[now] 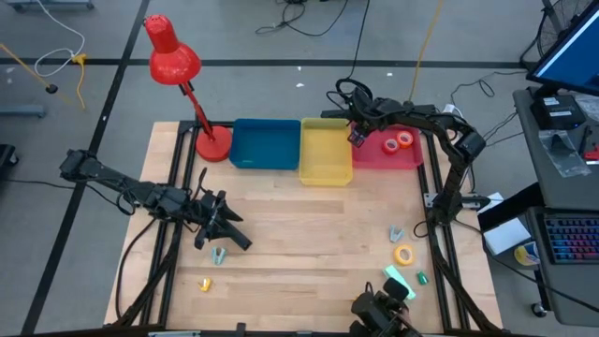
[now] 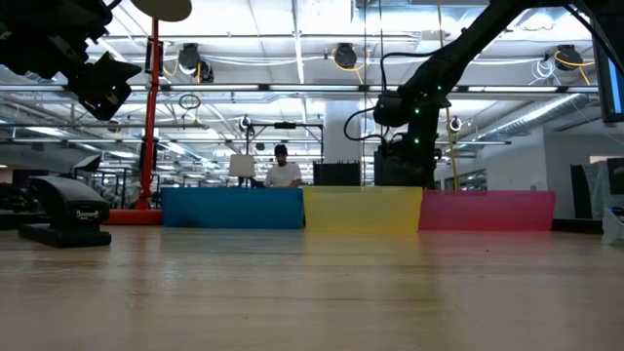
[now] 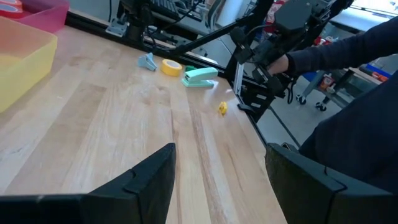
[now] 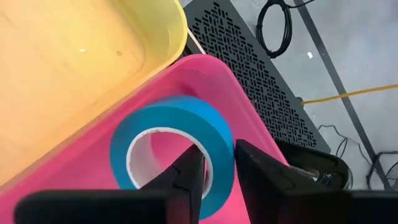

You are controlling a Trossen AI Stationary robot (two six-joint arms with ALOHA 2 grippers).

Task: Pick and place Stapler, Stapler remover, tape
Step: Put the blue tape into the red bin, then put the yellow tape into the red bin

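**Over the pink bin, a blue roll about to drop**

Between the right gripper's (image 4: 214, 171) fingers, the blue tape roll (image 4: 171, 149) hangs pinched by its wall, apparently for release into the pink bin (image 4: 81, 162) below. Across the table, the left gripper (image 1: 217, 217) waits, partly open.

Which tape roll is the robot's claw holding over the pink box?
The blue tape roll. The right gripper pinches its wall over the pink bin. The red and orange rolls lie inside already; the yellow roll lies on the table.
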